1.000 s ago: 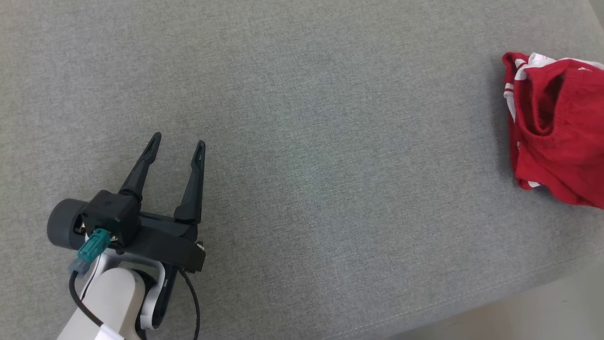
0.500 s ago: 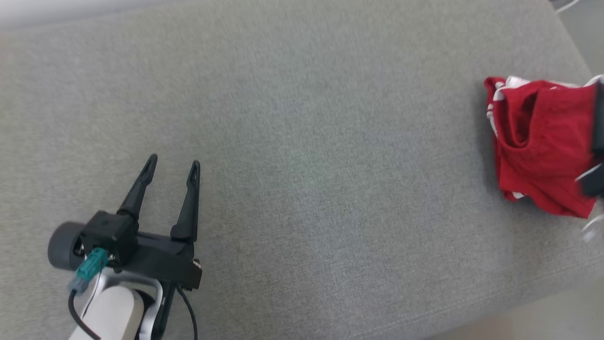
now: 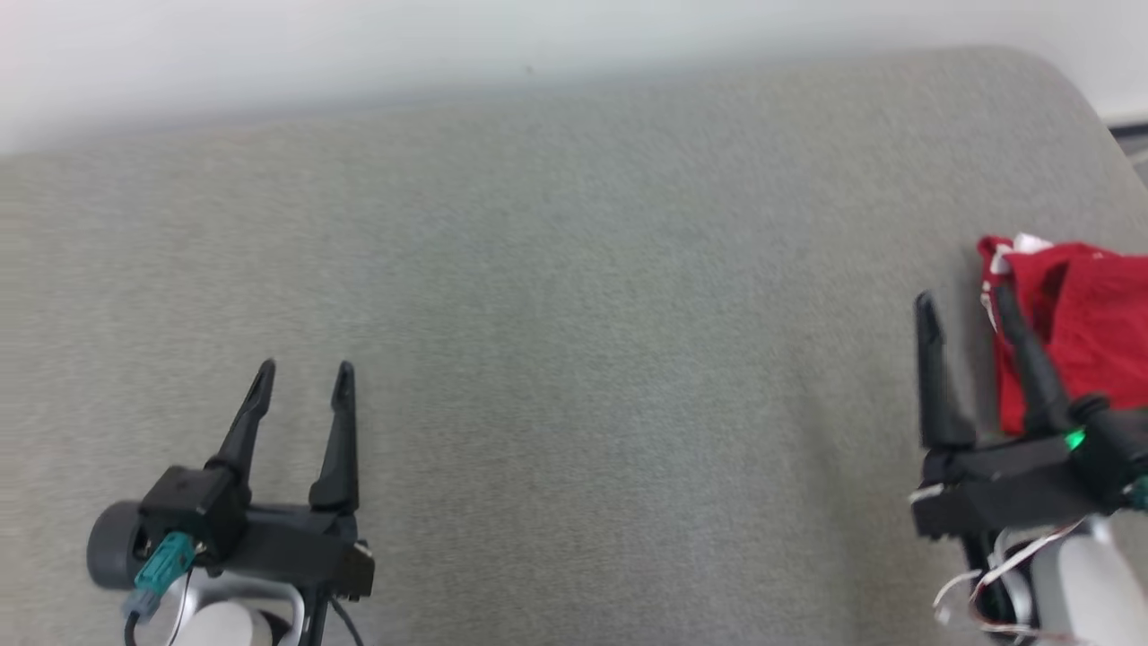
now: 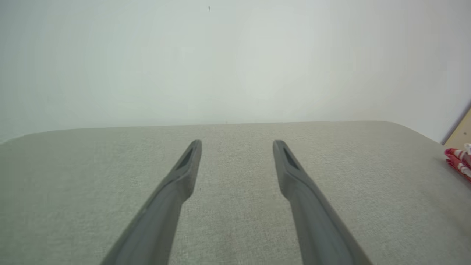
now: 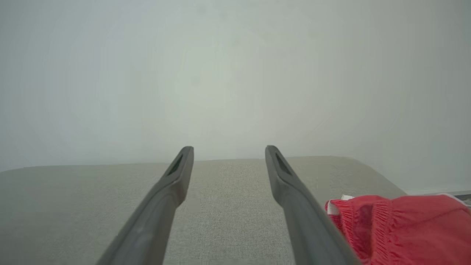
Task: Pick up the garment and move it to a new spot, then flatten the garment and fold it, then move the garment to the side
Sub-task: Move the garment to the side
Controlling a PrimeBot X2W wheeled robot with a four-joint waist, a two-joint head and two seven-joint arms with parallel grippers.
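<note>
The garment (image 3: 1085,323) is a loosely folded red cloth with white trim, lying at the far right of the grey padded surface (image 3: 574,314). In the right wrist view the garment (image 5: 401,224) sits just right of my right finger. My right gripper (image 3: 961,301) stands open at the lower right, its right finger crossing the garment's left edge, nothing between its fingers. At the lower left my left gripper (image 3: 303,370) is open and empty over bare fabric. The left wrist view catches a sliver of the garment (image 4: 460,163) at its right edge.
A pale wall (image 3: 448,36) rises behind the surface's far edge. The surface's rounded far right corner (image 3: 1067,90) lies just beyond the garment. A dark strip of floor edge (image 3: 1132,135) shows past it.
The head camera has tilted up, so the wall now shows and everything sits lower. My right gripper has come into view beside the garment. The left gripper has risen a little.
</note>
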